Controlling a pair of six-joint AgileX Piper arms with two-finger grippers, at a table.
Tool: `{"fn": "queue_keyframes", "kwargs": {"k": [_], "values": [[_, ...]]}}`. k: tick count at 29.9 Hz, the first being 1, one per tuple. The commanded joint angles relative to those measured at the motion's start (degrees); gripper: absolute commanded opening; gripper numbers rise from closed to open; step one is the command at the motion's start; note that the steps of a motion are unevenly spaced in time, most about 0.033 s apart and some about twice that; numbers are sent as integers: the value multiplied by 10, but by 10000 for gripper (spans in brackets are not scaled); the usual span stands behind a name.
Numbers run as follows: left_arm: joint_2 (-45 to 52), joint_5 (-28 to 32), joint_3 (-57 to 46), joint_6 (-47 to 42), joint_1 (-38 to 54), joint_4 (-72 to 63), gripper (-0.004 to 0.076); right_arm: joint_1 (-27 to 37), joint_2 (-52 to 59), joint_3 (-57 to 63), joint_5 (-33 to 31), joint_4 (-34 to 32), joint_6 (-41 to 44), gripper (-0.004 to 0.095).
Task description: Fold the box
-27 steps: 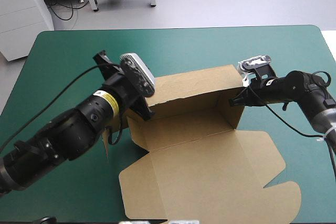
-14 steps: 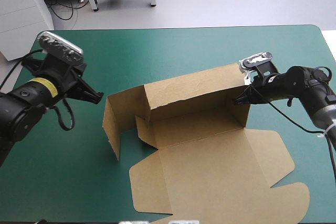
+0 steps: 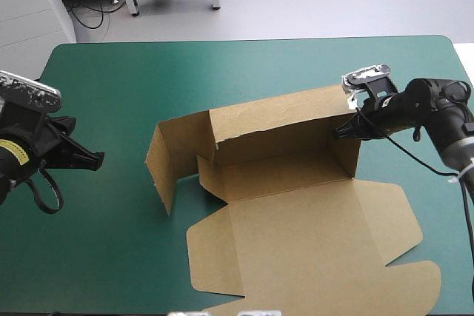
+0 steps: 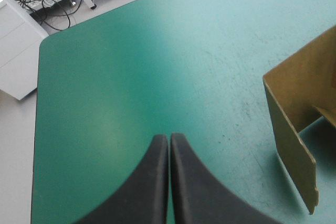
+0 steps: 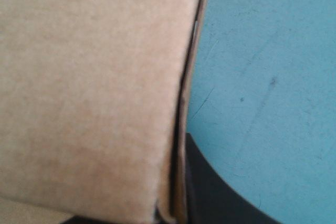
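Ok, high view first: the brown box [image 3: 285, 172] sits mid-table on the teal-green cover [image 3: 244, 64], partly formed. Back wall [image 3: 274, 118] is up. Left wall [image 3: 167, 160] stands upright but is swung outward toward the table's left edge, not tucked. Lid [image 3: 311, 246] lies flat, reaching to the table's near edge. Right gripper [image 3: 343, 132] is at the box's far right corner, clamped on the top of the right wall [image 3: 346, 155] where it meets the back wall. Left gripper [image 3: 95, 159] hangs near the table's left edge, well apart from the box, holding nothing. Left wrist view: left gripper [image 4: 169, 139] has its fingers pressed together in one pointed arch, nothing between them, bare cover [image 4: 131, 66] ahead and under. The box's left wall [image 4: 291, 114] shows ahead of the gripper and off to one side, standing on edge, clear of the fingers. Right wrist view: brown board of the box [image 5: 89, 87] fills most of it, seen close up. The board's edge runs straight out from between the fingers. One black finger [image 5: 215, 192] shows on the cover side, tight against the board; the other is hidden behind the sheet. So the grip is clenched on the box wall. Cover [image 5: 262, 66] is visible beyond that edge.
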State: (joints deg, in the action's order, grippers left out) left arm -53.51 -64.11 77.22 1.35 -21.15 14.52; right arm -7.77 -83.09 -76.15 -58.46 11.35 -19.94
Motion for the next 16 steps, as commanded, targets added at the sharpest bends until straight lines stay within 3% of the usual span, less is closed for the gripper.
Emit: {"fn": "queue_keyframes", "kwargs": {"k": [1,10,16], "values": [[4,13,11,-5,1,2,-6,3,-6,-15,-44,-11,22,-23],[4,15,11,-5,1,5,-6,3,-86,-39,39,-7,32,-23],[-3,18,11,-5,1,3,-6,3,-137,-75,53,-13,26,-23]]}}
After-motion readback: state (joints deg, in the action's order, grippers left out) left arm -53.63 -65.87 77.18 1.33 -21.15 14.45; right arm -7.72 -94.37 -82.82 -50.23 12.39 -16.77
